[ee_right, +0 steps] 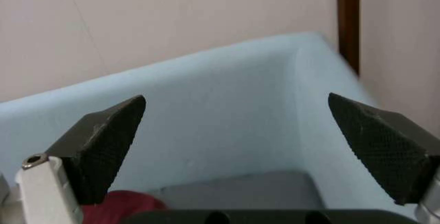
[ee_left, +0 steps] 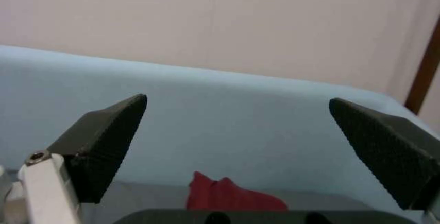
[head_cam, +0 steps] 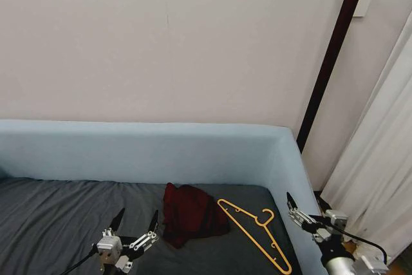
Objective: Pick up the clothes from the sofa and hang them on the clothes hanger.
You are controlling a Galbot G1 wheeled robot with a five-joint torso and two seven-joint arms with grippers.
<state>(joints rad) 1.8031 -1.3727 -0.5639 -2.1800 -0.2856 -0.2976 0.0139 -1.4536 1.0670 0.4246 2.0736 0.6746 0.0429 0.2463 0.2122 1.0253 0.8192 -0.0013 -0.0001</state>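
**Both claws released at the sofa**

The crumpled red garment (head_cam: 191, 214) lies on the sofa (head_cam: 148, 149) seat, toward its right end, beside an orange hanger (head_cam: 257, 230). The left gripper (head_cam: 138, 214) hovers released just left of the garment. The right gripper (head_cam: 304, 207), fingers spread, is near the right armrest.

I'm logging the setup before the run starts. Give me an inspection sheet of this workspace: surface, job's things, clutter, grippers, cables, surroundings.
Surface: sofa with a light blue back and arm and a dark grey seat.
Job's things: dark red garment crumpled on the seat; orange hanger lying flat close beside it, on the robot's right.
Clutter: nothing seen.
Grippers: left gripper open and empty, low over the seat left of the garment; right gripper open and empty, by the sofa's arm.
Cables: black cable running along the right arm.
Surroundings: plain wall, dark upright post, white curtain.
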